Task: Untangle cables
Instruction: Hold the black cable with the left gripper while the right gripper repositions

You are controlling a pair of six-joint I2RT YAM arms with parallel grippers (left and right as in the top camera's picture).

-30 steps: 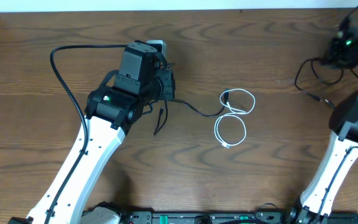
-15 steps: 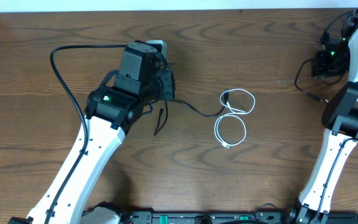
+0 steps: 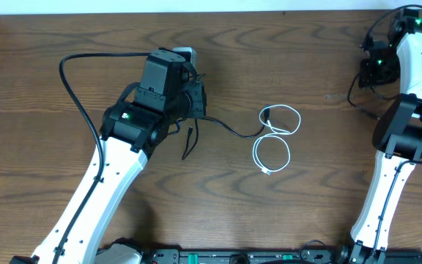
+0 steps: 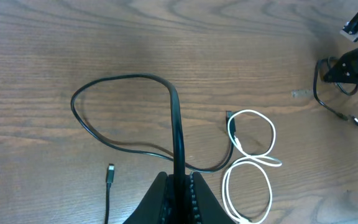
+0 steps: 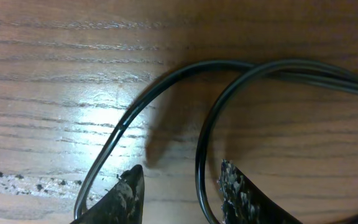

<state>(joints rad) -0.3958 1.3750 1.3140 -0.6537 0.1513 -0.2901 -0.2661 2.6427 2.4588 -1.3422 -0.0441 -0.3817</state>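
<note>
My left gripper [image 3: 195, 100] is shut on the black cable [image 3: 229, 130] and holds it left of the table's middle. In the left wrist view the black cable [image 4: 123, 77] rises from the closed fingers [image 4: 179, 190], loops left, then runs right to a plug beside the white cable [image 4: 253, 134]. Its other plug [image 4: 110, 172] lies lower left. The white cable [image 3: 272, 154] lies in two loops, crossed by the black end. My right gripper [image 5: 180, 180] is open and low over the wood at the far right corner [image 3: 376, 66], far from these two cables.
A loose black cable lies on the wood under the right gripper, one strand passing between its fingers [image 5: 232, 186]. It also shows in the overhead view [image 3: 361, 95]. A thick black arm cable [image 3: 72, 81] arcs left of the left arm.
The right arm has swung its wrist down and to the left at the far right corner. The left arm and the two cables near it have not moved.
</note>
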